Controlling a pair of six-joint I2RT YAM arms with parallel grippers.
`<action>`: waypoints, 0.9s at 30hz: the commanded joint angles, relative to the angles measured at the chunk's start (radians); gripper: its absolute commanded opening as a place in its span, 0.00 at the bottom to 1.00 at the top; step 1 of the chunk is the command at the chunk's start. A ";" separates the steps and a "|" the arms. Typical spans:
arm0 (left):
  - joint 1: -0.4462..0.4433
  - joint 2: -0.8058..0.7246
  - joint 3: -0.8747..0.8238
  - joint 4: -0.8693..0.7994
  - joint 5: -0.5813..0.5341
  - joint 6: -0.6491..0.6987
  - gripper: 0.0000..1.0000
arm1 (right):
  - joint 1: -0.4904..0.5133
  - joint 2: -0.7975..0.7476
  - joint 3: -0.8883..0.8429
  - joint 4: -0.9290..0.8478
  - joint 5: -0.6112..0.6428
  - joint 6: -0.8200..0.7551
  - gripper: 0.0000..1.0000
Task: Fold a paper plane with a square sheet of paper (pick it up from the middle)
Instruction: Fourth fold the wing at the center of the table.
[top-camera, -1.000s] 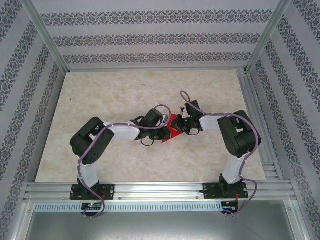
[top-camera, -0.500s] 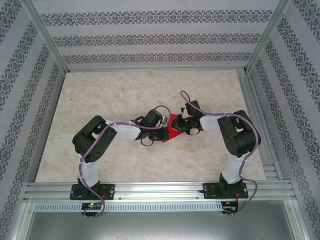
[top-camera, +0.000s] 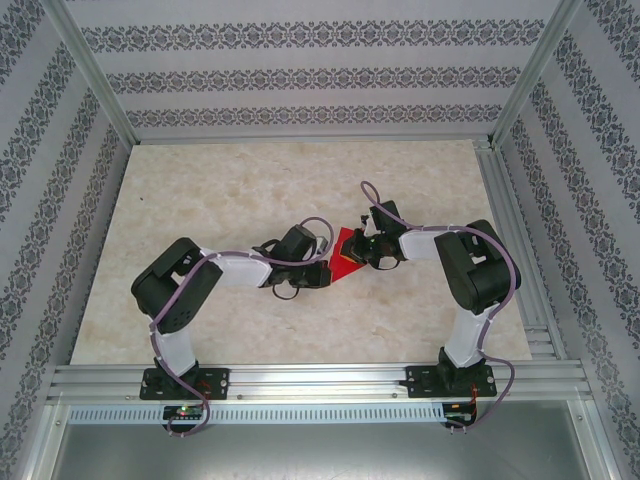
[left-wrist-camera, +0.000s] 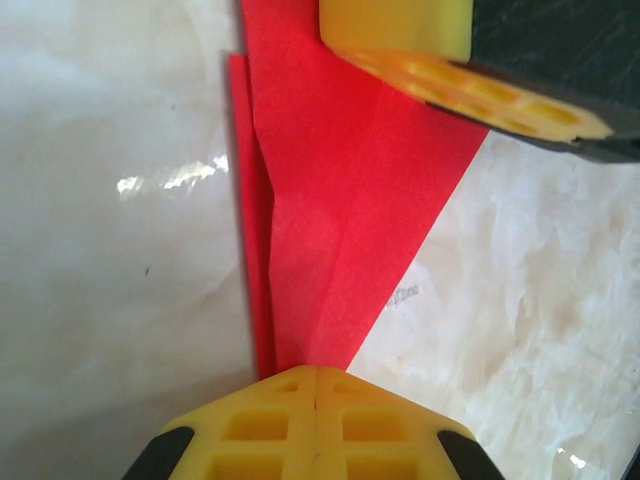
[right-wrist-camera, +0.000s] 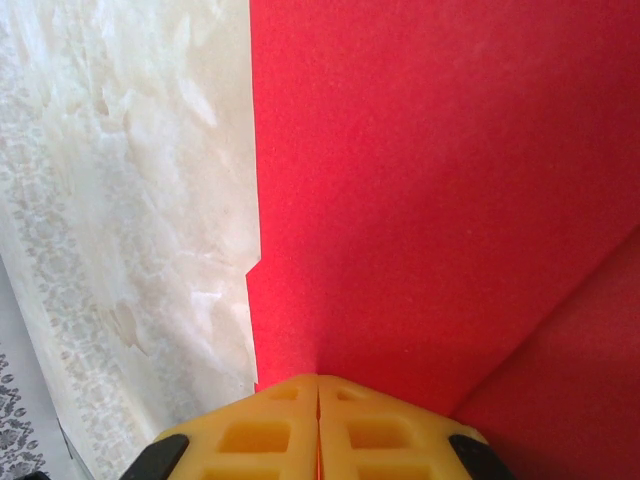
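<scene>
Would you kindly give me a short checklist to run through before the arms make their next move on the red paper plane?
1. Left end effector shut on the paper plane: ok, closed on its narrow end.
2. Right end effector shut on the paper plane: ok, red paper runs into its closed jaws.
3. End effectors apart from each other: ok, red paper spans between them in the left wrist view.
4. Layers flush along the fold: not ok, one layer's edge peeks out on the left of the left wrist view.
5. Visible paper untorn: ok.
6. Paper plane lifted off the table: cannot tell.
</scene>
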 joint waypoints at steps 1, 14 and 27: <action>-0.013 -0.030 -0.040 -0.142 0.004 0.024 0.05 | 0.001 0.093 -0.043 -0.122 0.135 -0.014 0.09; -0.026 -0.071 -0.001 -0.232 -0.049 0.095 0.06 | -0.002 0.090 -0.041 -0.130 0.136 -0.018 0.09; -0.026 -0.086 0.034 0.029 -0.086 0.001 0.09 | -0.002 0.088 -0.039 -0.121 0.125 -0.015 0.09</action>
